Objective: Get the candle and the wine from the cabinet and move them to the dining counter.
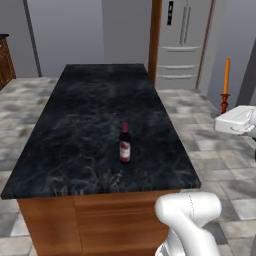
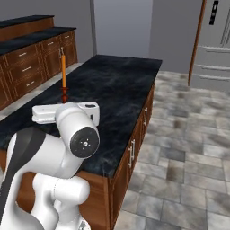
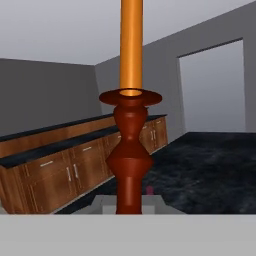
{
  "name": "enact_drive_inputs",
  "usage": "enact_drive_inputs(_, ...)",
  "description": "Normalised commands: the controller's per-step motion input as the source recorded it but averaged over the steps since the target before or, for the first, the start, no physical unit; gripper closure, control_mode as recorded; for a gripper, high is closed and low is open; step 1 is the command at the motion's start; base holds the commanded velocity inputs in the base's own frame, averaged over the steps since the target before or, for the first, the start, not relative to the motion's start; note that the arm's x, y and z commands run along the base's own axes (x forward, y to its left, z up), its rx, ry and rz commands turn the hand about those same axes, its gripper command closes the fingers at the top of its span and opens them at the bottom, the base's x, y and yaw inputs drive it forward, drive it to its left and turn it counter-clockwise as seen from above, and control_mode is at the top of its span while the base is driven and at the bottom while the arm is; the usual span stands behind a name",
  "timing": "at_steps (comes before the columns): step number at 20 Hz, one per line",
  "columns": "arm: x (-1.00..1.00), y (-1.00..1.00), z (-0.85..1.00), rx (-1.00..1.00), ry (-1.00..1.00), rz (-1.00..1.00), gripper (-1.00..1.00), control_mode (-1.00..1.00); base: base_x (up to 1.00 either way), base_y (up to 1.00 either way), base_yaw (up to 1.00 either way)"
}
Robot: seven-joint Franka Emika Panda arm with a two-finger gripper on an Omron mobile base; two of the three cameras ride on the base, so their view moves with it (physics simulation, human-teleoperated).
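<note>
The wine (image 1: 125, 144), a dark bottle with a red-and-white label, stands upright on the black marble dining counter (image 1: 100, 100) toward its near end. My gripper (image 3: 129, 202) is shut on the base of the candle (image 3: 130, 150), an orange taper in a dark red holder. The candle (image 1: 226, 82) is upright in the air near the counter's near end, above the white hand. From the other side the candle (image 2: 64, 74) rises over the gripper (image 2: 64, 102), with the dining counter (image 2: 121, 81) beyond it. The cabinet is out of view.
A steel fridge (image 1: 182, 40) stands past the counter's far end, beside a wooden post (image 1: 155, 35). Wooden drawer units with a black top (image 2: 36, 58) line the left wall. Grey tiled floor (image 2: 188, 134) runs along the counter's right side.
</note>
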Motion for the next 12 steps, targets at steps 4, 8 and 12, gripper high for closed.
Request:
enact_drive_inputs(4, 0.00, 0.00, 0.00, 0.00, 0.00, 0.00, 1.00, 1.00, 0.44, 0.00, 0.00)
enact_drive_inputs(8, 0.00, 0.00, 0.00, 0.00, 0.00, 0.00, 1.00, 1.00, 0.36, 0.00, 0.00)
enact_drive_inputs(12, 0.00, 0.00, 0.00, 0.00, 0.00, 0.00, 1.00, 1.00, 0.33, 0.00, 0.00)
